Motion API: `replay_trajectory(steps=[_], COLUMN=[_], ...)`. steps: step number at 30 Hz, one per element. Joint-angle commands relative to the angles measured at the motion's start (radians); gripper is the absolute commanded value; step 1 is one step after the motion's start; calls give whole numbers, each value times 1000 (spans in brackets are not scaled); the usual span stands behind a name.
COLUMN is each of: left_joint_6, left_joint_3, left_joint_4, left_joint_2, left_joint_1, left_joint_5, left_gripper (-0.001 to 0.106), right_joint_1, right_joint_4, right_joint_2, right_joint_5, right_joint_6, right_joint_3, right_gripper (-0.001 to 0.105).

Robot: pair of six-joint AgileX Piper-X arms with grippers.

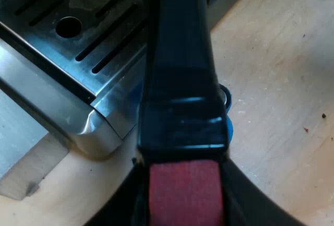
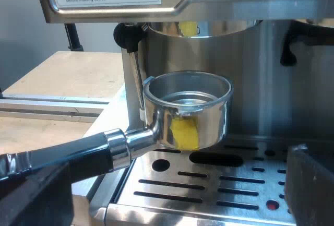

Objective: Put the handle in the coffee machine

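The metal holder's dark handle runs up over the espresso machine's slotted drip tray, and its red end sits between my left gripper's fingers, which are shut on it. In the right wrist view the holder's round metal basket hangs tilted slightly above the drip tray, just below the machine's brew head and apart from it. Its handle slants down past one finger of my right gripper, which is open with nothing in it.
A steam wand with a black knob hangs close beside the basket. A small blue object lies on the wooden table, mostly hidden behind the handle. The machine's corner meets the table beside the handle.
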Motion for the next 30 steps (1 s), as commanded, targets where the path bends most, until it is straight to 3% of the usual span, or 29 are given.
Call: replay_trajectory(steps=[1, 9, 12, 16, 23, 30], left_joint_6=[-14, -14, -9, 50, 58, 131], left_joint_3=[-15, -15, -15, -15, -15, -52], left_joint_4=[-23, -18, -17, -16, -16, 6], left_joint_2=[-9, -5, -5, -2, 36, 84], left_joint_1=[3, 3, 3, 3, 3, 3], left_joint_5=[45, 48, 82, 83, 83, 73], left_gripper=[0, 0, 0, 0, 0, 0], right_joint_1=[-4, -4, -4, -4, -4, -4], right_joint_4=[-4, -4, -4, -4, -4, -4], right_joint_2=[-6, -6, -6, -6, -6, -6], right_joint_5=[-1, -1, -1, -1, -1, -1], right_joint_6=[-1, -1, -1, -1, -1, -1], right_joint_3=[-1, -1, -1, -1, -1, -1], right_gripper=[83, 83, 83, 83, 83, 83])
